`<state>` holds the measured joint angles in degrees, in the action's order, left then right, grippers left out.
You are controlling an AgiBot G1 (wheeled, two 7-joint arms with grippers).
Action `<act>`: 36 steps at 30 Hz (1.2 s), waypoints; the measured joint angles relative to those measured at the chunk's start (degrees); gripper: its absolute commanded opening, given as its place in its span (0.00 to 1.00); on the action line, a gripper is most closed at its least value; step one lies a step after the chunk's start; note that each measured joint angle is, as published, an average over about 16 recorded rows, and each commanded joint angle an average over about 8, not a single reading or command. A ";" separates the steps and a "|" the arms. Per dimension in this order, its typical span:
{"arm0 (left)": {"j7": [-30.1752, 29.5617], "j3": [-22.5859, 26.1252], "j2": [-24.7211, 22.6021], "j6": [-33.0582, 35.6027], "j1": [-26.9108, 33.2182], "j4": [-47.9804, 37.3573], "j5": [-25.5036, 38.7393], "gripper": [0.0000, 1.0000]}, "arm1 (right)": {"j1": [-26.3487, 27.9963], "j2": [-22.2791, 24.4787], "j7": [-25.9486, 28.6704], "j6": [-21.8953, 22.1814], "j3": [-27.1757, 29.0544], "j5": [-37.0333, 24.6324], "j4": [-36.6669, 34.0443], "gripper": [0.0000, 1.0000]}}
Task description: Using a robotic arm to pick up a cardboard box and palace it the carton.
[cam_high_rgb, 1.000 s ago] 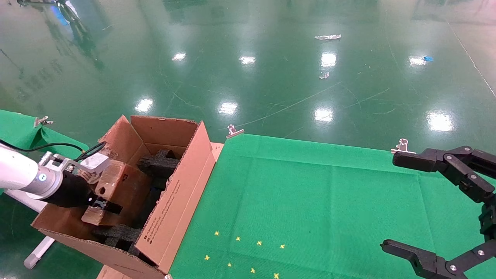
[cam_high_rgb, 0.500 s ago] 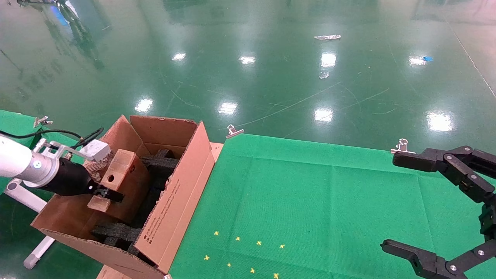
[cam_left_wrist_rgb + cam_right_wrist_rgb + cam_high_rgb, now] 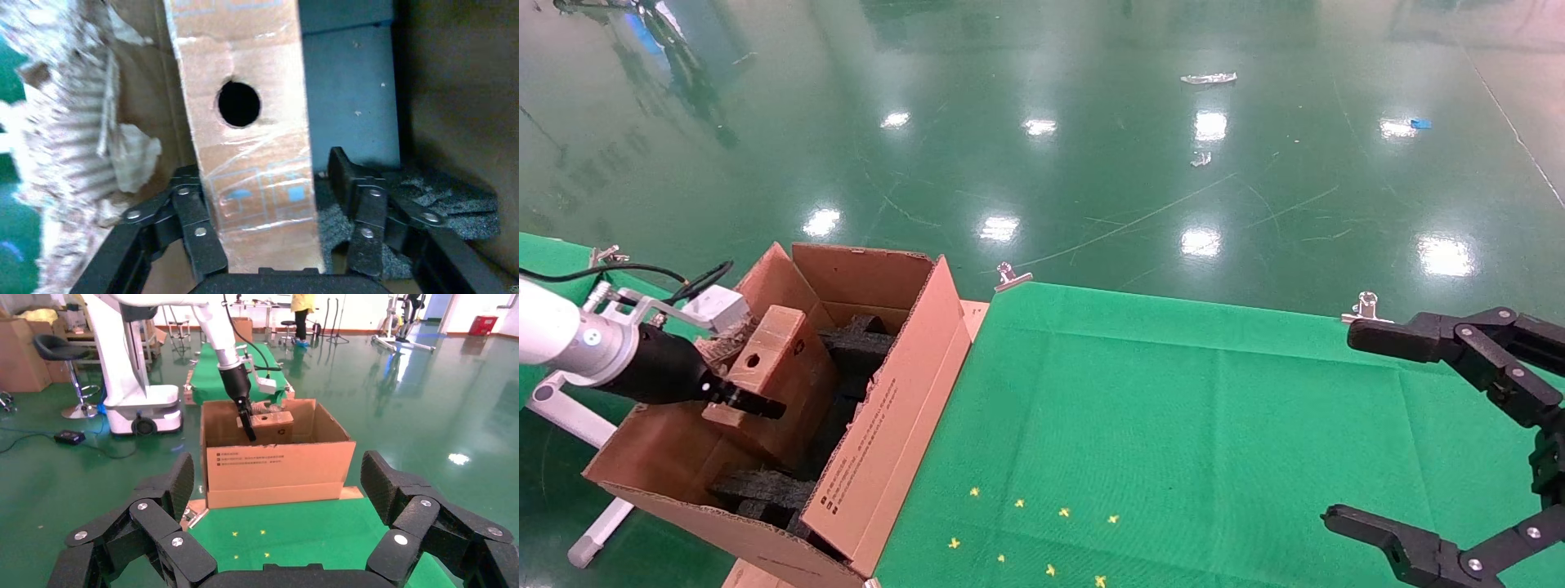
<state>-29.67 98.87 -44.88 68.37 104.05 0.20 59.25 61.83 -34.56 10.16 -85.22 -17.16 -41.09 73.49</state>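
The small brown cardboard box (image 3: 780,359), taped and with a round hole, stands on edge inside the large flapped carton (image 3: 887,425), among black foam inserts (image 3: 854,347). My left gripper (image 3: 752,400), on the white arm, reaches into the carton from the left. In the left wrist view the box (image 3: 251,153) stands between the open fingers of the left gripper (image 3: 260,171). One finger is close against it and the other finger (image 3: 346,184) is clear of it. My right gripper (image 3: 1348,425) is open and empty over the green table's right edge, and its wrist view shows the carton (image 3: 278,465) and the box (image 3: 272,421).
The green cloth table (image 3: 1173,408) lies right of the carton, with small yellow marks (image 3: 1034,531) near its front and metal clips (image 3: 1012,278) on its far edge. The carton's near left wall has a torn edge (image 3: 79,153). The shiny green floor lies beyond.
The box has risen from a low tilt to standing more upright in the carton. The left gripper's fingers have opened off it and the wrist has risen slightly. The right arm has not moved.
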 measured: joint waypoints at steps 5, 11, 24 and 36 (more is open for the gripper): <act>1.02 -0.02 0.24 0.21 2.80 0.09 -0.02 1.00 | 0.00 0.01 -0.01 0.01 -0.01 0.01 0.00 1.00; 2.62 -0.01 0.44 0.74 7.27 0.36 0.02 1.00 | 0.01 0.01 -0.02 0.01 -0.03 0.02 0.00 1.00; 10.04 -0.98 1.02 1.71 14.99 3.69 -1.02 1.00 | 0.01 0.03 -0.04 0.03 -0.06 0.05 -0.01 1.00; 15.68 -8.47 2.29 2.24 12.01 12.42 -3.38 1.00 | 0.02 0.03 -0.06 0.04 -0.09 0.07 -0.05 1.00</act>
<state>-14.00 90.40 -42.58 70.61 116.06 12.62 55.87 61.85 -34.53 10.10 -85.18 -17.24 -41.01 73.44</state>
